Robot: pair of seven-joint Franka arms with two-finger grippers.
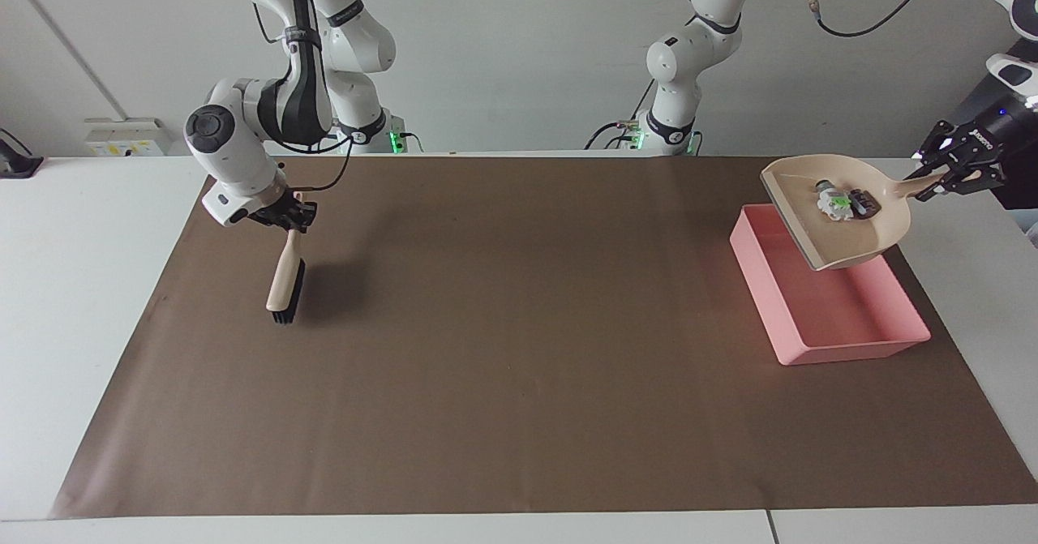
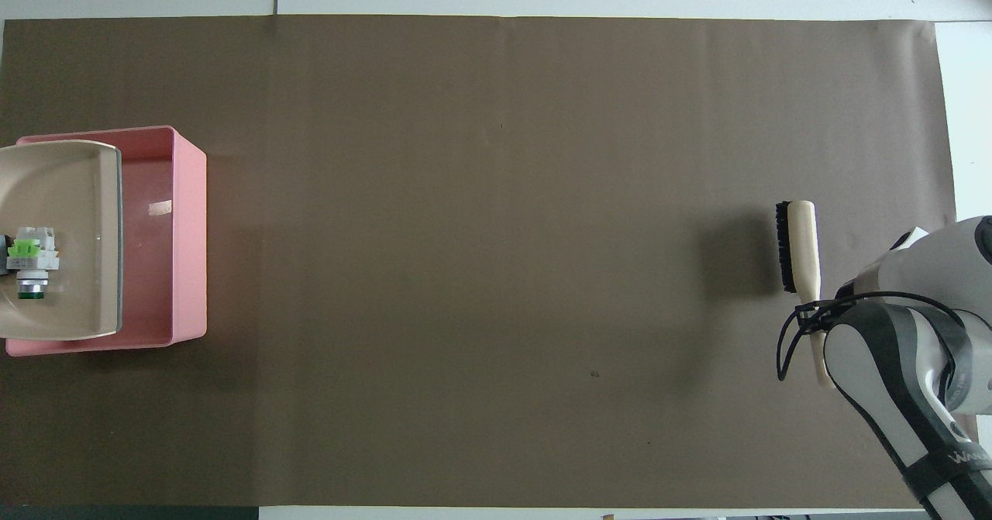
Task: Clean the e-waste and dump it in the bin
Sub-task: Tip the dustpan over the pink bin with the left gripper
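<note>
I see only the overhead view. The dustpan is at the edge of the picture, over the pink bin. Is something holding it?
Observer: Yes. The left gripper is shut on the handle of the dustpan.
Operator: Does the dustpan rest on the bin?
Observer: No. It hangs in the air above the bin and touches none of its walls.
Operator: I see one whitish bit inside the dustpan. Is there another?
Observer: Yes. A black bit lies beside it, toward the handle.
</note>
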